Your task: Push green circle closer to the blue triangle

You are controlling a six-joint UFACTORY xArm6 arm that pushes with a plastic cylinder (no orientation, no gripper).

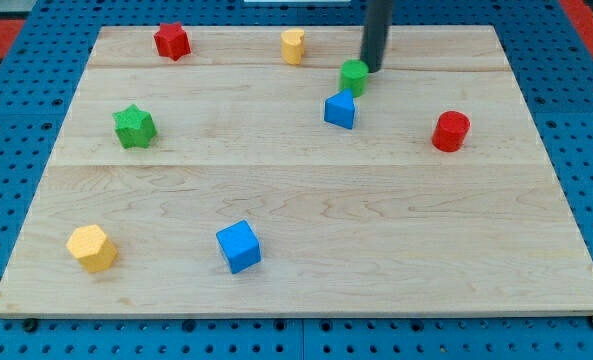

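The green circle [353, 76] sits near the view's top centre on the wooden board [296, 200]. The blue triangle [340, 110] lies just below it and slightly to the left, touching it. My tip [372, 69] is at the green circle's upper right edge, touching or almost touching it. The dark rod rises out of the view's top.
A red star [172, 41] and a yellow block [293, 46] lie along the top. A green star [134, 126] is at the left, a red cylinder [451, 131] at the right. A yellow hexagon [92, 248] and a blue cube [239, 246] lie near the bottom.
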